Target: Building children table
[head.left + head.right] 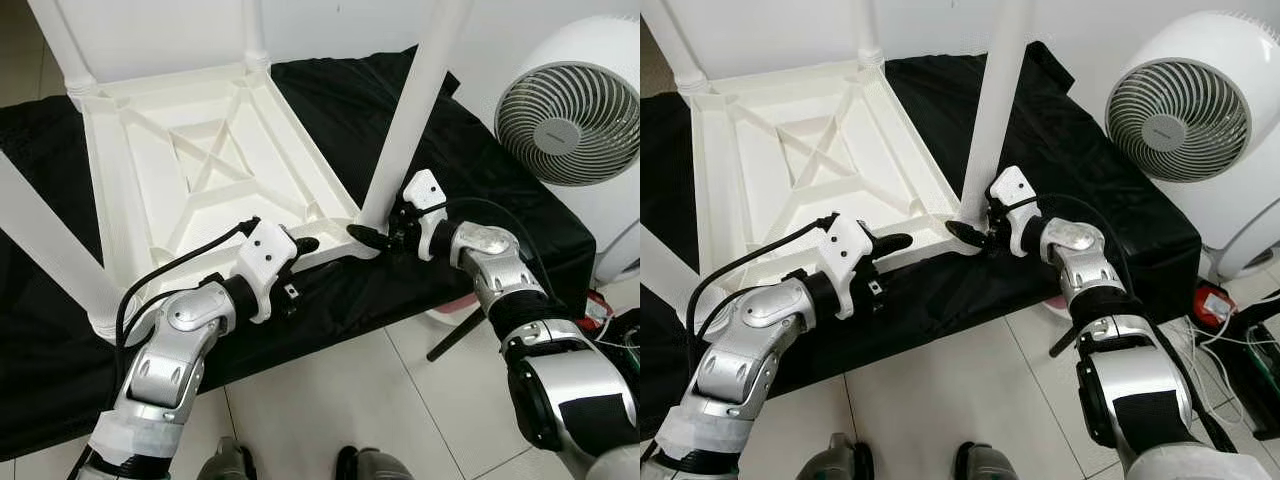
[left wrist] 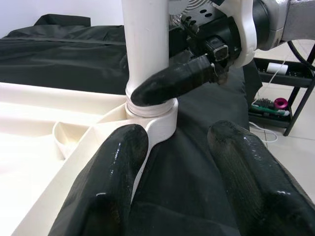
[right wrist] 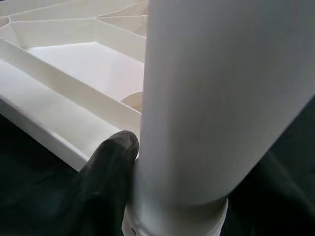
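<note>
The white plastic children's table (image 1: pixel 110 180) lies upside down on a black cloth (image 1: pixel 340 100), with its legs pointing up. At its near right corner stands one white leg (image 1: pixel 415 100) in its socket. My right gripper (image 1: pixel 372 236) is shut on the base of that leg; one black finger (image 3: pixel 108 172) presses against the leg (image 3: pixel 216 98) just above the socket collar. My left gripper (image 1: pixel 297 268) is open beside the table's near rim, a little left of that corner. Its two fingers (image 2: pixel 108 182) point at the socket (image 2: pixel 152 115).
Other white legs rise at the far left (image 1: pixel 60 40), far middle (image 1: pixel 255 30) and near left (image 1: pixel 45 240). A white round fan (image 1: pixel 570 110) stands at the right. A black rack (image 2: pixel 280 103) with small items and cables sits on the tiled floor beyond the cloth's right end.
</note>
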Controlling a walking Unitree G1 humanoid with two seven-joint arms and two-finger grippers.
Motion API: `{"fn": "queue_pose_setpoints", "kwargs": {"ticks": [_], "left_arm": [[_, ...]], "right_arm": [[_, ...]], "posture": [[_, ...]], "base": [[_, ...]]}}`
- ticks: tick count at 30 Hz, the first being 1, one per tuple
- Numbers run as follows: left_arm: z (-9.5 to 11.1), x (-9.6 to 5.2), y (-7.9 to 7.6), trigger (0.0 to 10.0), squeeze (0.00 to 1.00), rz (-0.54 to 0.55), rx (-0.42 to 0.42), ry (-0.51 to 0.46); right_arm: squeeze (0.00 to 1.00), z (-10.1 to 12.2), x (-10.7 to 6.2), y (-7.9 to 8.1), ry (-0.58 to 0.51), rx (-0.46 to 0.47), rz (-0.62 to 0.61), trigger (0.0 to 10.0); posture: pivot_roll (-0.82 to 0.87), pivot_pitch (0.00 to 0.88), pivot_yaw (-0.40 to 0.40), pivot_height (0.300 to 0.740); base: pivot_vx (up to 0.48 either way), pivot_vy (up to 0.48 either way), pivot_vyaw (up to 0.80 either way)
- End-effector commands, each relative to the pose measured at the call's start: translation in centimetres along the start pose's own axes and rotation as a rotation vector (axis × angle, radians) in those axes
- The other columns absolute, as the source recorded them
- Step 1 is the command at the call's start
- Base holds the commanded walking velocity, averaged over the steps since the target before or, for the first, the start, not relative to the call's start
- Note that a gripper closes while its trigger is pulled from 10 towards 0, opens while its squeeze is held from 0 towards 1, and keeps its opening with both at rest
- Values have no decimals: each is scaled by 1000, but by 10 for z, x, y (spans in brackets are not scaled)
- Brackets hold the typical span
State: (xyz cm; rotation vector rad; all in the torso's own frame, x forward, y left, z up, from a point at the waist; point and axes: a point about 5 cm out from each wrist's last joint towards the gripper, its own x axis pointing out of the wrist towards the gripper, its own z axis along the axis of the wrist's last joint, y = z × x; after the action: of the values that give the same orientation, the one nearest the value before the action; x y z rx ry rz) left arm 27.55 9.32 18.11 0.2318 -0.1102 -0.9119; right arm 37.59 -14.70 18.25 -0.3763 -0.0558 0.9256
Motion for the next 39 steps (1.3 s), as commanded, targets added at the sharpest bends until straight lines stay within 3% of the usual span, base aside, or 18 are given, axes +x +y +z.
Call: {"fn": "queue_pose_setpoints", "kwargs": {"ticks": [1,6,7,8,12,17,24,25,26,32,33,37,38,39], "left_arm": [[-2,1,-3,10000,0,6,-6,3],[-3,1,-5,10000,0,-3,-6,6],[-3,1,-6,10000,0,-8,-10,7],[-4,2,-7,10000,0,-14,-12,9],[-4,2,-8,10000,0,-17,-13,9],[-5,-1,-5,10000,0,-1,-8,19],[-5,-2,-5,10000,0,4,-12,18],[-5,-1,-5,10000,0,10,-16,16],[-4,-1,-6,10000,0,11,-15,15],[-5,-1,-6,10000,0,12,-14,15],[-5,-1,-6,10000,0,18,-14,16],[-5,-1,-5,10000,0,21,-14,15],[-5,-1,-5,10000,0,23,-14,15],[-5,-1,-5,10000,0,23,-14,15]], "right_arm": [[0,-4,-4,2,-5,-9,-15,0],[0,-13,-6,9,-14,27,-58,0],[0,-17,-3,15,-21,55,-83,5686],[0,-21,1,24,-22,85,-112,10000],[0,-22,6,33,-31,121,-148,10000],[0,-14,30,59,-50,283,-453,10000],[0,3,52,68,-77,353,-563,10000],[0,9,57,70,-97,405,-579,10000],[1000,16,58,74,-145,405,-518,10000],[1000,22,54,79,-185,387,-432,10000],[1000,16,36,70,-160,316,-366,10000],[1000,13,30,65,-139,288,-355,10000],[796,10,23,61,-117,255,-333,10000],[796,10,23,61,-117,255,-333,10000]], "posture": [[-11,67,-14,740],[-15,74,-10,740],[-22,79,-3,740],[-24,81,-1,740],[-24,91,-2,740],[-19,123,-8,740],[-23,139,-6,740],[-27,146,-4,740],[-28,151,-7,740],[-31,154,-10,740],[-30,151,-18,740],[-30,151,-18,740],[-30,151,-18,740],[-30,151,-18,740]], "base": [[0,0,0],[0,0,0],[0,0,0],[0,0,0],[0,0,0],[0,0,0],[0,0,0],[0,0,0],[0,0,0],[0,0,0],[0,0,0],[0,0,0],[0,0,0],[0,0,0]]}}
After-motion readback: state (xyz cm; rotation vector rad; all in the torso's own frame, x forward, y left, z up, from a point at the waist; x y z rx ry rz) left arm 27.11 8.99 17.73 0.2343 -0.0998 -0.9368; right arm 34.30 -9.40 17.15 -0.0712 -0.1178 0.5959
